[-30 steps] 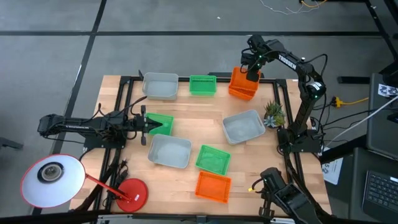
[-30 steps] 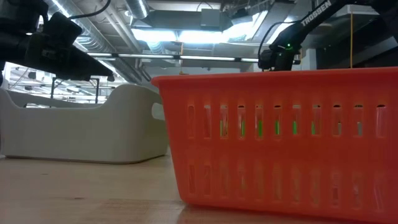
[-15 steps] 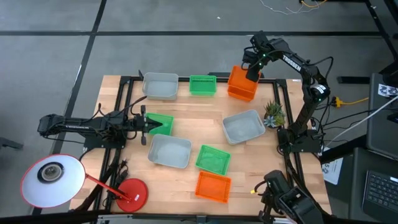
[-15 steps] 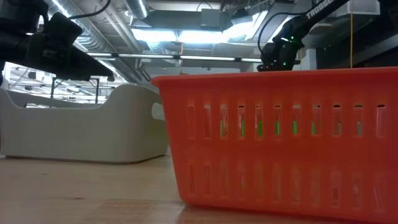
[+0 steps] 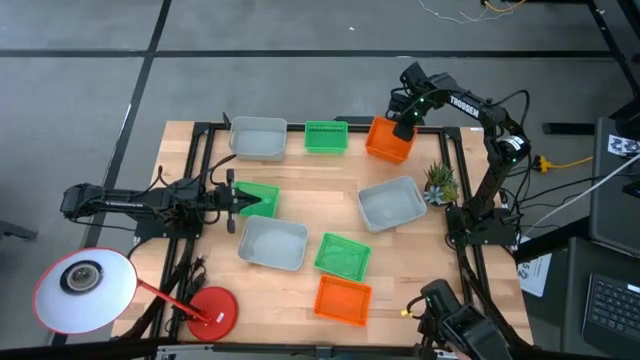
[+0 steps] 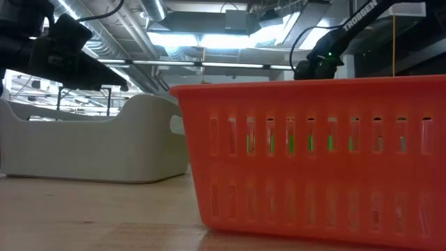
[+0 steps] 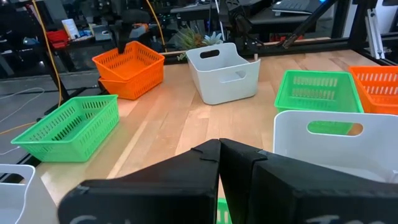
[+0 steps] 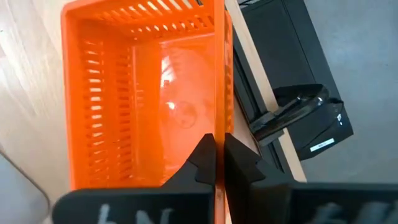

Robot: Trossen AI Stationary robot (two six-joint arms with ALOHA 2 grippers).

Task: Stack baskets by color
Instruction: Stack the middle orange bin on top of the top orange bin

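Note:
Two orange baskets are stacked at the table's far right. The upper one (image 5: 388, 138) sits in the lower one (image 7: 135, 88), and my right gripper (image 5: 405, 124) is shut on its wall. A third orange basket (image 5: 343, 299) lies near the front edge. Three grey baskets (image 5: 258, 138) (image 5: 273, 243) (image 5: 392, 203) and three green baskets (image 5: 326, 136) (image 5: 343, 256) (image 5: 262, 198) rest singly on their bottoms. My left gripper (image 5: 233, 200) is shut, level and holding nothing, over the table's left side beside a green basket. My right gripper pinches the upper orange basket's wall (image 8: 219, 124) on the side toward the table's right edge, near its far end. One finger is inside the basket and one outside. The fingers come from above, pointing steeply down. The basket rests nested in the lower orange basket (image 7: 135, 88).
A small potted plant (image 5: 440, 182) stands by the right edge next to a grey basket. A red disc (image 5: 213, 308) and a white round lamp head (image 5: 85, 290) sit at the near left corner. Bare wood lies in the table's middle.
My right gripper has sunk a little and rolled at the wrist, still shut on the basket wall. The upper orange basket, tilted and offset above the lower one before, has come down into it and now lines up with it.

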